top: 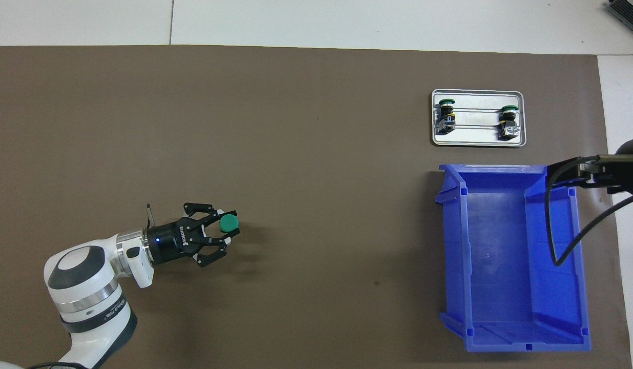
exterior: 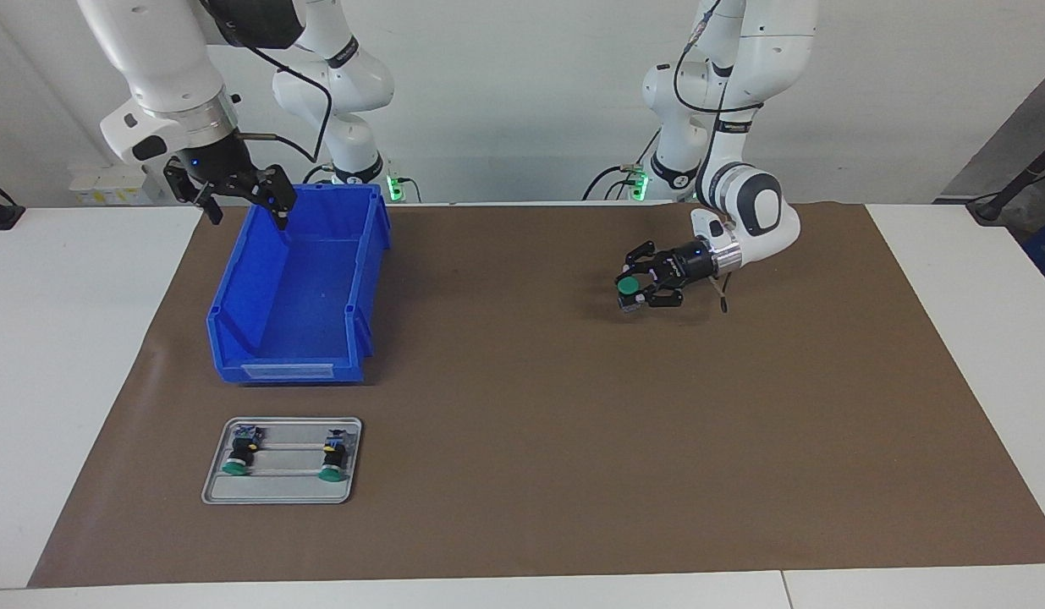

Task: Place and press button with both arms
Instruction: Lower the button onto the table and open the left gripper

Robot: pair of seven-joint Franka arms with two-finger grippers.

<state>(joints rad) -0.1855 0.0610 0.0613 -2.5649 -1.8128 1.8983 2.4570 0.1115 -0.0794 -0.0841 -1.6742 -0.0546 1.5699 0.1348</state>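
The left gripper [exterior: 634, 292] is pinching the green-capped black plastic button [exterior: 629, 288] upright over brown matting for pressing, while the spread right gripper [exterior: 244, 201] is waiting above.

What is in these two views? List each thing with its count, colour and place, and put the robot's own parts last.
button: one, green cap, upright in the left hand, over the mat.
spare buttons: two, green caps, lying on the tray.
tray: one, silver, farther from the robots than the bin.
bin: one, blue, empty, toward the right arm's end.
mat: one, brown, covering the table.
left hand: one, black, shut on the button.
right hand: one, black, open, over the bin's rim, waiting.
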